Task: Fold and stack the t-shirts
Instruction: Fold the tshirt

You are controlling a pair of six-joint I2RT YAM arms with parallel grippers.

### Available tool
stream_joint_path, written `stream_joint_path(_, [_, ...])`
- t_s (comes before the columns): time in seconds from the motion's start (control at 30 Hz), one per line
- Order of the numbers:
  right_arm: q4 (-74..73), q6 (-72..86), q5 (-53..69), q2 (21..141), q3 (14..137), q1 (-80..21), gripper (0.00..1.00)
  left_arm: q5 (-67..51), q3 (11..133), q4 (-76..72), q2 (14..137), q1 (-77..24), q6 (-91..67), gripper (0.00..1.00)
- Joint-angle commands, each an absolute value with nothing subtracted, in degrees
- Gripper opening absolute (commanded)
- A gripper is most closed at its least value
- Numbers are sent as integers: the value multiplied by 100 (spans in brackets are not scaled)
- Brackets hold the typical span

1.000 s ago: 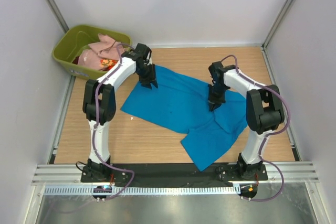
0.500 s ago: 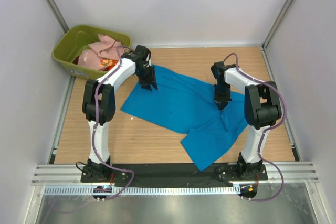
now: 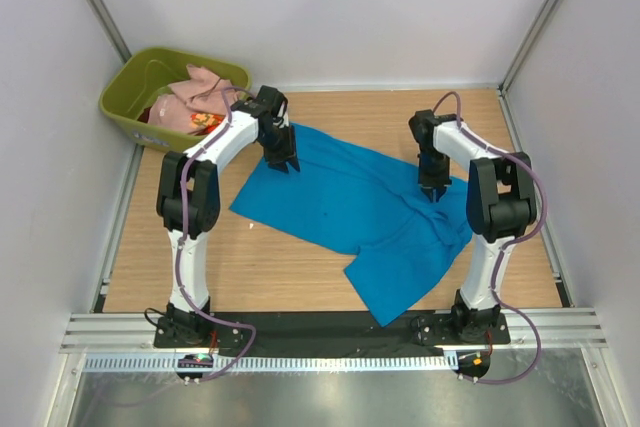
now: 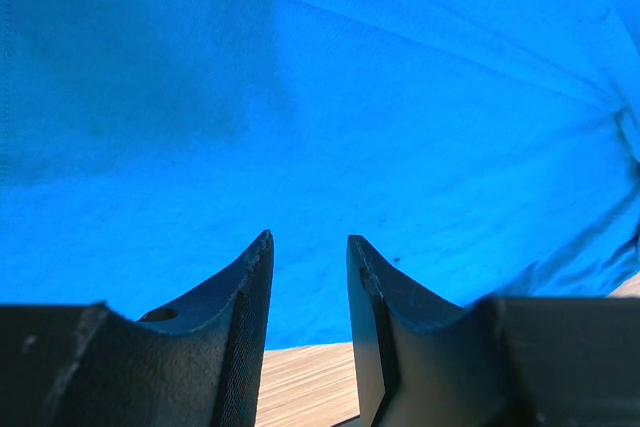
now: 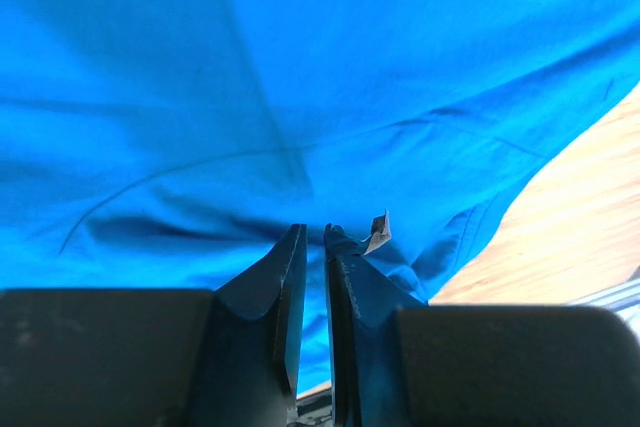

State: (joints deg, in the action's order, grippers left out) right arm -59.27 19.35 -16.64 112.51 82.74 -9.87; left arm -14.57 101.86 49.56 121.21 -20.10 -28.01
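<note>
A bright blue t-shirt [image 3: 350,202] lies spread and rumpled on the wooden table. My left gripper [image 3: 283,162] hovers over its far left corner. In the left wrist view this gripper [image 4: 308,237] is open, with blue cloth [image 4: 320,97] beyond the tips and bare wood between the fingers. My right gripper [image 3: 434,192] is at the shirt's right side. In the right wrist view its jaws [image 5: 312,229] stand almost together, and a fold of the blue cloth [image 5: 300,67] with a small label [image 5: 379,230] is bunched at the tips. A pale pink t-shirt [image 3: 195,97] and a red-orange patterned one [image 3: 207,122] lie in the tub.
An olive-green plastic tub [image 3: 150,67] stands at the table's far left corner, just behind my left arm. White walls close in the table on three sides. Bare wood [image 3: 180,247] shows left of the shirt and along the far edge.
My right gripper has moved right and slightly farther back, drawing the shirt's right part with it so the cloth bunches there. Its jaws have parted a little. The left gripper has barely shifted.
</note>
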Motion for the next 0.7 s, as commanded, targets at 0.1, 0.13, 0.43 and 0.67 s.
stream_joint_path(0.1, [-6407, 1907, -1504, 10486, 8526, -1537, 29, -1582, 10292, 4931, 11768, -1986, -2672, 37])
stream_joint_path(0.13, [-6381, 1907, -1425, 10451, 8447, -1608, 32, -1599, 10309, 4913, 11769, -1986, -2681, 36])
stream_joint_path(0.43, [-5819, 1837, -1739, 10626, 7761, -1942, 40, -1775, 10327, 4904, 11777, -1986, -2795, 37])
stream_joint_path(0.67, [-5546, 1749, -2205, 10863, 7655, -1942, 39, -1723, 10266, 4931, 11690, -1986, -2760, 36])
